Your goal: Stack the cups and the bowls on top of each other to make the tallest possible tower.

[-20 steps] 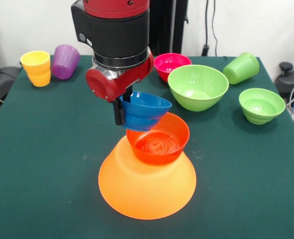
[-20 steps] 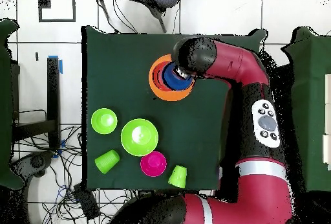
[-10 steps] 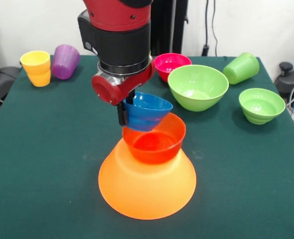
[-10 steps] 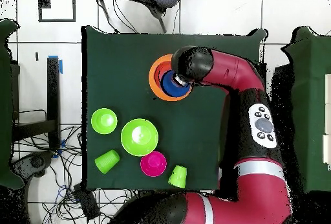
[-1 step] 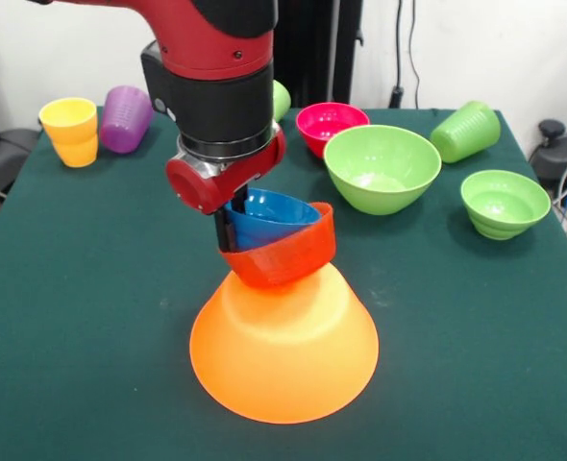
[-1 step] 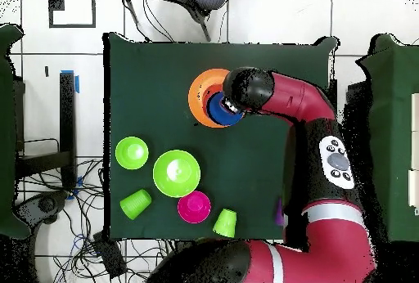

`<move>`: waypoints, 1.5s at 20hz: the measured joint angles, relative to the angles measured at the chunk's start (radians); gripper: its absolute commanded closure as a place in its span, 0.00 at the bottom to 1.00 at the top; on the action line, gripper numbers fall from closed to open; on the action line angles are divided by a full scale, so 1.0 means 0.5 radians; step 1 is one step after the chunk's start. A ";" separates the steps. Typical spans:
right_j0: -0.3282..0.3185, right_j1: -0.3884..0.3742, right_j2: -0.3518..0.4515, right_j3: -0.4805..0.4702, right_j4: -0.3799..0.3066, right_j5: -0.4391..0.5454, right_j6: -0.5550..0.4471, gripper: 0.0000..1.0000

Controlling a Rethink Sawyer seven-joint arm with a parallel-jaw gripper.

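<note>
The huge orange bowl [image 5: 283, 355] [image 6: 201, 92] lies upside down mid-table as the tower's base. On its top rests the red-orange bowl [image 5: 285, 257], tipped toward the left. Nested inside it is the blue bowl [image 5: 272, 215] [image 6: 219, 111], and my gripper [image 5: 230, 223] [image 6: 230, 104] is shut on the blue bowl's left rim. At the back left stands the yellow cup [image 5: 70, 131], and the purple cup [image 5: 125, 117] lies on its side. A light green cup [image 5: 466, 130] lies on its side at the back right, and another [image 5: 281, 99] peeks out behind the arm.
The pink bowl [image 5: 330, 125] [image 6: 195, 206], the large light green bowl [image 5: 382, 168] [image 6: 177, 172] and the smaller green bowl [image 5: 505, 202] [image 6: 132, 152] sit along the back right. In the overhead view, green cups [image 6: 136, 204] [image 6: 225, 222] lie near the robot-side edge.
The gripper has lowered the blue bowl into the red-orange bowl. The red-orange bowl has tipped and slid left on the orange base.
</note>
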 measured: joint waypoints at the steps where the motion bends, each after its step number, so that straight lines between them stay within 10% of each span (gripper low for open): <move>1: -0.007 -0.001 0.002 0.008 0.003 -0.009 0.000 1.00; 30: -0.031 -0.063 0.033 0.136 0.071 -0.159 0.000 1.00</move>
